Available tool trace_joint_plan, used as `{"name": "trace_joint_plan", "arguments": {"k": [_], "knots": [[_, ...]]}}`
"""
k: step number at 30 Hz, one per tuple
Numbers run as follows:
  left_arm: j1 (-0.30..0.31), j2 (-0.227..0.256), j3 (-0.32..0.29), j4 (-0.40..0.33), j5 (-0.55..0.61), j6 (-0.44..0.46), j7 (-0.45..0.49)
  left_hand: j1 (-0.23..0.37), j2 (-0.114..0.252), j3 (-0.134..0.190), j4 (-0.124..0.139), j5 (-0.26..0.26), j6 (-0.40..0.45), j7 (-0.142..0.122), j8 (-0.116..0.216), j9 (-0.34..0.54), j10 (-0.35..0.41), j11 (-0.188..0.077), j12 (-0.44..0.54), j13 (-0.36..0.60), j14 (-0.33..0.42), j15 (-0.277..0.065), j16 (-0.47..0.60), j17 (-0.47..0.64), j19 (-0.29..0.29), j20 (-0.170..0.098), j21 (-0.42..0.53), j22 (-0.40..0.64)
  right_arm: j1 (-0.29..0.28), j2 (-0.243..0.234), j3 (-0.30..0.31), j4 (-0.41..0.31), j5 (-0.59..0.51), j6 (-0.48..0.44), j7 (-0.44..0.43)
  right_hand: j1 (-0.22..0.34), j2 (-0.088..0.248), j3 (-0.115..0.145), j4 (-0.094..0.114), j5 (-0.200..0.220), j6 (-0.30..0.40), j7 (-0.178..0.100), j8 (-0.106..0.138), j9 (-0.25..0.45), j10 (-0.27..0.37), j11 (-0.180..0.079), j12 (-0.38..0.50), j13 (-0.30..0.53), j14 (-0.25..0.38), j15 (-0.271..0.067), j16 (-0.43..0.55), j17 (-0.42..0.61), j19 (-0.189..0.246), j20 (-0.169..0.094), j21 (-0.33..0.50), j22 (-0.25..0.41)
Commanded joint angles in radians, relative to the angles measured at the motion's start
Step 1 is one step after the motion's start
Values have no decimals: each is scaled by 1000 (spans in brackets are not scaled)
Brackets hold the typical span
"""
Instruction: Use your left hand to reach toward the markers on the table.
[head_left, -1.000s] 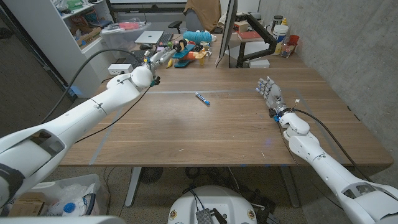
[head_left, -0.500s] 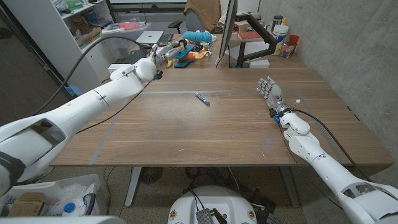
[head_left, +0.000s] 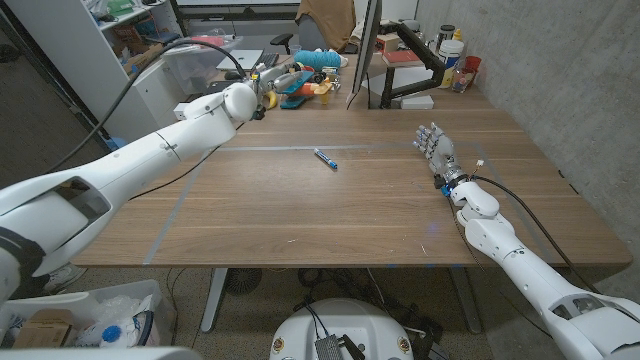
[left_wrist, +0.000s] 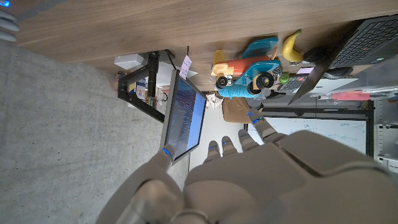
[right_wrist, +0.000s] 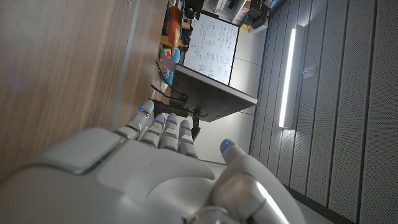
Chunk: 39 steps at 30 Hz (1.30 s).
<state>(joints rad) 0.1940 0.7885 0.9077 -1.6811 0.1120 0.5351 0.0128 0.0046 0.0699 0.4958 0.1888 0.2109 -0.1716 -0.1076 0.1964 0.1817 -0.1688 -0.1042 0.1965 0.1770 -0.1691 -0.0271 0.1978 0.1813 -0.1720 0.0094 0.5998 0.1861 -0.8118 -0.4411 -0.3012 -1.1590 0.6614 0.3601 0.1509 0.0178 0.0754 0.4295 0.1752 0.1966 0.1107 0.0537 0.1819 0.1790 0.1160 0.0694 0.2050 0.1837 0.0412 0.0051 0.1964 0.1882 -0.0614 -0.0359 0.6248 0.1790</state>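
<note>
A single blue marker (head_left: 325, 158) lies on the wooden table (head_left: 330, 215), a little beyond its middle. My left hand (head_left: 263, 88) hangs over the table's far left edge, well left of and beyond the marker. In the left wrist view, my left hand (left_wrist: 249, 168) has its fingers stretched out and apart, with nothing in them. My right hand (head_left: 432, 146) is held above the table's right side with its fingers pointing forward and apart, holding nothing. The right wrist view shows my right hand (right_wrist: 155, 168) from behind.
Beyond the table's far edge, a second desk carries colourful toys (head_left: 305, 80), a laptop (head_left: 240, 60) and a dark monitor (head_left: 365, 50). Cups and bottles (head_left: 455, 55) stand at the back right by the concrete wall. Thin tape lines (head_left: 275, 148) cross the table.
My left arm has swung up and to the right along the table's far edge, carrying the hand toward the toys. The marker and my right hand have stayed in place.
</note>
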Motion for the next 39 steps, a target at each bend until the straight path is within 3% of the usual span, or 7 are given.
{"name": "trace_joint_plan", "arguments": {"k": [1,19,39], "knots": [[-67,-12,44,17,77,-23,-115,7,95,-2,-1,7,-15,-1,4,1,-75,-7,9,0,-104,-39,5,1,-193,-1,9,3,1,4,3,5,4,4,5,5,94,6,1,8,9,0,8,4,10,1,7,2,9,3,5,2,2,-105,-3,4],[-183,-67,132,118,187,-95,-276,18,77,-5,-12,9,-23,-16,-4,1,-67,-19,7,1,-88,-46,3,-1,-175,9,10,2,15,11,6,34,6,12,16,5,94,5,1,8,10,0,8,4,10,1,7,2,10,3,5,2,4,-105,-6,4],[-300,-152,204,276,257,-275,-445,21,69,-10,-13,13,-43,-15,-11,2,-70,-26,2,1,-87,-49,-2,-1,-173,13,5,2,25,19,18,66,16,23,23,5,94,5,2,9,10,0,8,4,9,0,6,2,9,3,4,2,5,-105,-10,4]]}}
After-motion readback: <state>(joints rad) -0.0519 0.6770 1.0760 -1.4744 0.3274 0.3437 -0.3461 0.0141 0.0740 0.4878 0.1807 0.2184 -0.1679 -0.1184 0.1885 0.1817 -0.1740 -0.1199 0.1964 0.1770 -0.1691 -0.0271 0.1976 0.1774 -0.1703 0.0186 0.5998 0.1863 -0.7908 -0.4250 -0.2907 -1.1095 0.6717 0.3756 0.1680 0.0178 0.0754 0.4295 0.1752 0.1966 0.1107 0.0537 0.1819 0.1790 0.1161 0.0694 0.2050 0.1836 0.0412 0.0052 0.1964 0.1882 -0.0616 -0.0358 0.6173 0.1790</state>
